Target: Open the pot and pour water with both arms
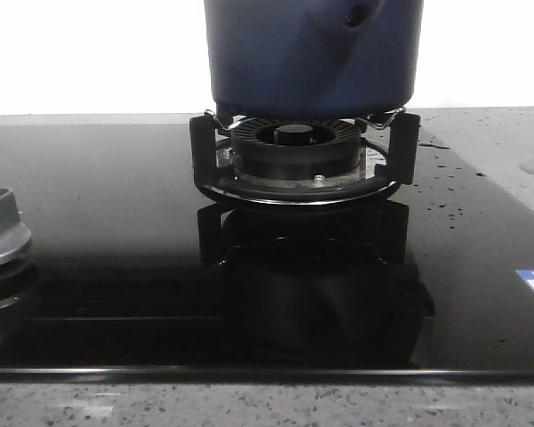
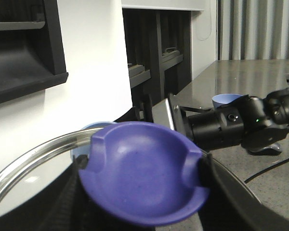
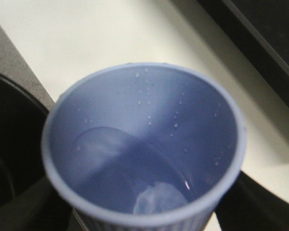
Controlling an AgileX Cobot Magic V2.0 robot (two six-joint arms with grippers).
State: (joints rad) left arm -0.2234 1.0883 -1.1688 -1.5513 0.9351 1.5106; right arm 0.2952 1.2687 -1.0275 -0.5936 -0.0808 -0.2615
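The dark navy pot (image 1: pixel 311 53) stands on the burner; its top is cut off in the front view, where neither gripper shows. My left gripper (image 2: pixel 142 169) is shut on the purple-blue knob (image 2: pixel 144 192) of the glass lid, whose steel rim (image 2: pixel 33 153) curves past the fingers (image 2: pixel 216 185). The lid is held up and tilted in front of a white cabinet. My right gripper (image 3: pixel 142 208) is shut on a light blue ribbed cup (image 3: pixel 216 120), tilted, with a little water (image 3: pixel 130 183) in it. That cup (image 2: pixel 226 99) also shows in the left wrist view, held by the right arm (image 2: pixel 231 126).
The black ringed burner (image 1: pixel 294 149) and its pan supports sit on a glossy black glass hob (image 1: pixel 116 267), wet with droplets at the right. A silver control knob (image 1: pixel 0 229) is at the left edge. Speckled stone counter (image 1: pixel 507 142) surrounds the hob. A dark round rim (image 3: pixel 5 144) lies beside the cup.
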